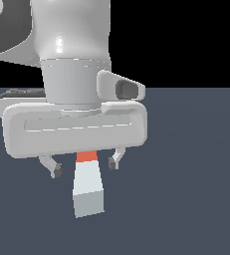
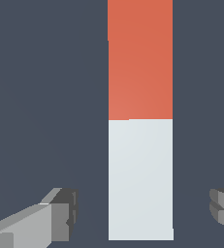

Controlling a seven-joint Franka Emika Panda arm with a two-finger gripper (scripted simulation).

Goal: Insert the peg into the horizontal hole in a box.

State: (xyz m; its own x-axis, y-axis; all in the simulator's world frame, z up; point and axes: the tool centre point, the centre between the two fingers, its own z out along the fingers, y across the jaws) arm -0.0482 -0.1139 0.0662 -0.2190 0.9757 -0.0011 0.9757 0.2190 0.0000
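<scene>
We are seeing the peg (image 1: 88, 189) lying flat on the desk (image 1: 186, 174). The tool (image 1: 85, 169) is hanging above it, one finger (image 2: 60, 215) standing on each side, apart from it.

A flat, matte slate-blue floor (image 1: 186, 199) fills the lower part of the exterior view and runs back to a straight horizon. Above that line the backdrop (image 1: 186, 40) is plain black, with no walls, windows or furniture showing. The light is even and soft, and in the wrist view the same dark blue-grey surface lies unmarked.
</scene>
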